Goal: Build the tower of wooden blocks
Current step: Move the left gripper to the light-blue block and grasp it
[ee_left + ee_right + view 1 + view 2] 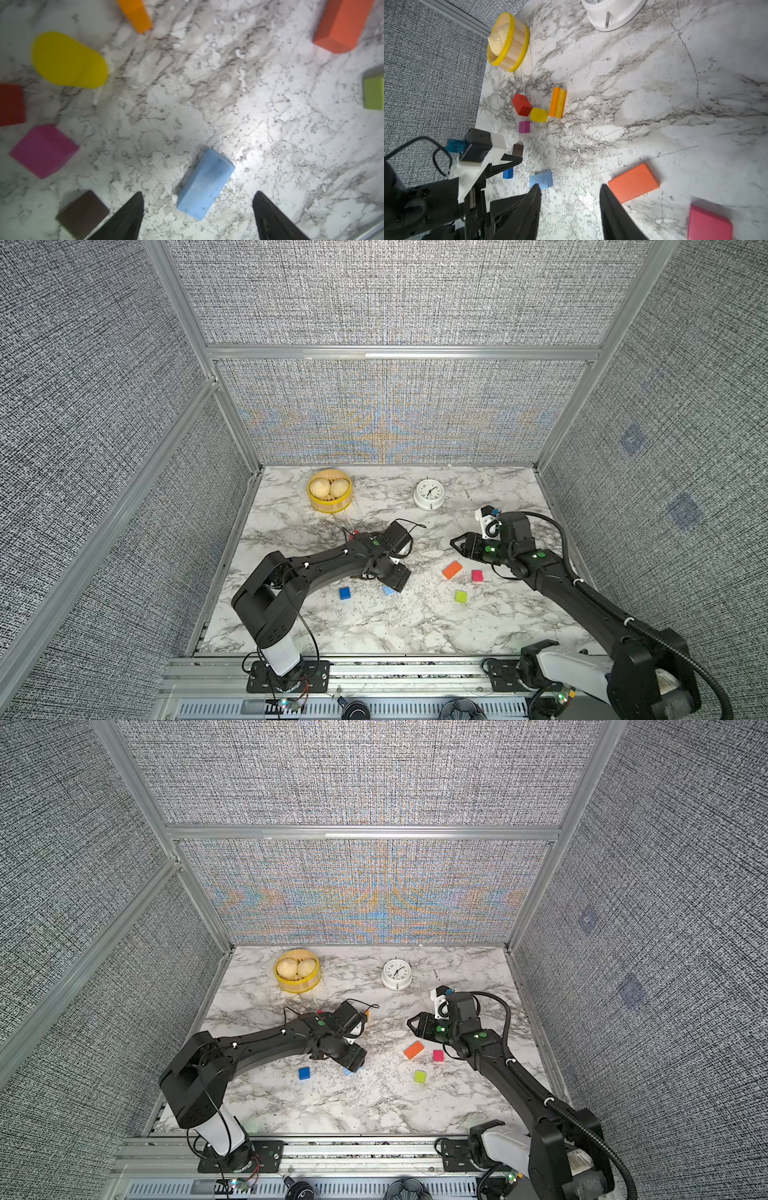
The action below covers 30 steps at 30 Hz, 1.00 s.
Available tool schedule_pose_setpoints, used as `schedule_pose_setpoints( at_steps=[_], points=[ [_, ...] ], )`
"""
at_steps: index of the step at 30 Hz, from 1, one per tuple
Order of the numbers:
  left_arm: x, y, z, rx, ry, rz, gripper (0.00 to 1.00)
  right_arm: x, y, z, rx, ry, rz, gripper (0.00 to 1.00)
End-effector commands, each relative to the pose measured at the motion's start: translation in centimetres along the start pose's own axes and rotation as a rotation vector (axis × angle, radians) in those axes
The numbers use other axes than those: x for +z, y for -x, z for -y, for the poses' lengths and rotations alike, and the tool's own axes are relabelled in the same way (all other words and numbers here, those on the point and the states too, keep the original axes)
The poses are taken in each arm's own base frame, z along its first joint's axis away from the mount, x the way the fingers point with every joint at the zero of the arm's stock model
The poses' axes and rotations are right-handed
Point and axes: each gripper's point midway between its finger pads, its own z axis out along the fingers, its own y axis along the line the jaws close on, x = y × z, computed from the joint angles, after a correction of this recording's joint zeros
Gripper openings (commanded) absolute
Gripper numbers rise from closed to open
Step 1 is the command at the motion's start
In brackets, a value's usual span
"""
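Zero blocks stacked; tower not started, so this looks like the first pick-up. Left gripper [198, 192], jaws wide and empty, is lined up on the scuffed light-blue painted wood brick [204, 184], which lies flat on the marble table [228, 104]. Next move probably: lower, then close across the brick's narrow sides. Right gripper [570, 185], jaws partly spread and empty, is well to the right of the brick. Other blocks, e.g. orange flat brick [452, 569], lie scattered around it.

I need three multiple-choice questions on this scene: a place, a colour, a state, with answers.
1. The clock stands: A) far back on the table, right of the basket; B) at the front edge; C) in the basket.
2. The block ahead of the left gripper is: A) green; B) light blue; C) white.
3. The right gripper is: A) shut on a block; B) shut on the clock; C) open, empty.
Key: A, seen in both top views; B, left wrist view; C, fingers apart, nothing between.
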Motion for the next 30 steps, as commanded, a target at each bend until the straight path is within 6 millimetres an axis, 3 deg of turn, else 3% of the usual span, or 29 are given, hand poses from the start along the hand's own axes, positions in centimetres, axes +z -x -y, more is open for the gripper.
schedule_pose_setpoints(
  at_steps=[1,9,15,19,30],
  points=[
    [0.7,0.0,0.4,0.037,-0.020,0.003,0.83,0.0,-0.6,-0.1,0.014,0.009,-0.020,0.49],
    [2.8,-1.3,0.2,0.032,-0.020,-0.054,0.77,0.3,-0.9,-0.1,0.015,0.006,-0.038,0.49],
    [3.8,-2.1,0.4,0.029,-0.031,-0.087,0.58,0.7,-1.0,0.2,0.016,0.000,-0.047,0.49],
    [3.7,-2.5,0.3,0.024,-0.029,-0.100,0.53,1.0,-1.0,0.3,0.019,-0.001,-0.050,0.49],
    [2.5,-4.1,0.5,-0.010,-0.045,-0.115,0.49,1.3,-1.2,0.2,0.016,0.004,-0.058,0.49]
  ],
)
